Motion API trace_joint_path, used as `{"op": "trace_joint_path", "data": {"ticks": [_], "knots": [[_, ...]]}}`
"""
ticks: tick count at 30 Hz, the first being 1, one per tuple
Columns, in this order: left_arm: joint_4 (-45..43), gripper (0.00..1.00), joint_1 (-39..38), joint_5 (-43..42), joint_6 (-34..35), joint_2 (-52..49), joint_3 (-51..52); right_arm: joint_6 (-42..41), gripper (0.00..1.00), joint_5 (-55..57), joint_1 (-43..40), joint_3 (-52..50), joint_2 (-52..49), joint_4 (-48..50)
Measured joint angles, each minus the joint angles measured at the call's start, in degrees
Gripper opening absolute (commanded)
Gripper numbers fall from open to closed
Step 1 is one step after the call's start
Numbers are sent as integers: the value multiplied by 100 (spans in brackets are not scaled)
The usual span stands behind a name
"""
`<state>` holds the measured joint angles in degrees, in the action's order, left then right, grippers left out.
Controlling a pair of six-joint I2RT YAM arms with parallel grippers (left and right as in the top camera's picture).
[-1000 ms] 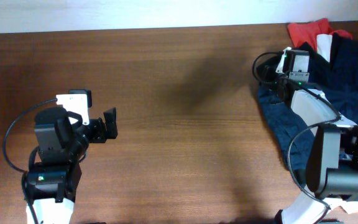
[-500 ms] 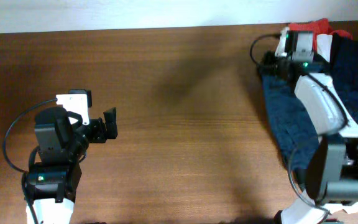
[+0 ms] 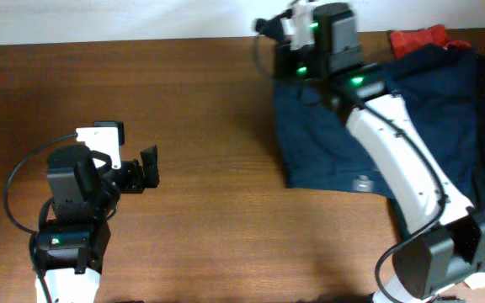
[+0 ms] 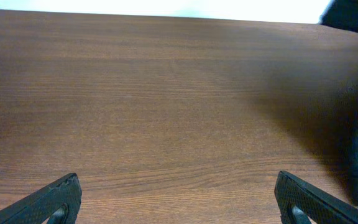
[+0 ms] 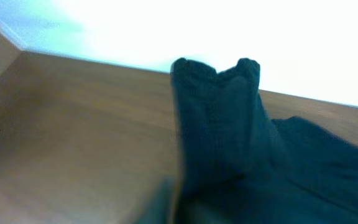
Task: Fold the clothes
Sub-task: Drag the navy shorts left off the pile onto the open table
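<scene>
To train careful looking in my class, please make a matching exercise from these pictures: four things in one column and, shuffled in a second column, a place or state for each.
Things
1. dark navy-blue cloth shorts
2. red cloth
3. left tool
4. right tool

Places or states
A. open, over the bare brown wooden table
B. at the table's far right corner
C. held up in the air, right of the middle
D. at the far edge, apparently shut on a raised bunch of the shorts

Pairs: 1-C, 2-B, 3-A, 4-D
</scene>
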<state>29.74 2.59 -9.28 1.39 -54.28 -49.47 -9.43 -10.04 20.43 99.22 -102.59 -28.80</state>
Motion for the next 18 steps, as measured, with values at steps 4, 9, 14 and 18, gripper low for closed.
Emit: {"op": "trace_joint_path", "data": {"ticks": [4, 9, 14, 18], "knots": [[0, 99, 0, 0, 0, 0, 0, 24, 99, 201, 546, 0, -199, -240], [-4, 99, 0, -243, 0, -2, 0, 42, 99, 778, 341, 11, -216, -1434], [2, 99, 0, -442, 0, -7, 0, 70, 99, 1056, -289, 2, -216, -3657], [9, 99, 0, -514, 0, -7, 0, 103, 99, 1117, -391, -313, -216, -4319]]}}
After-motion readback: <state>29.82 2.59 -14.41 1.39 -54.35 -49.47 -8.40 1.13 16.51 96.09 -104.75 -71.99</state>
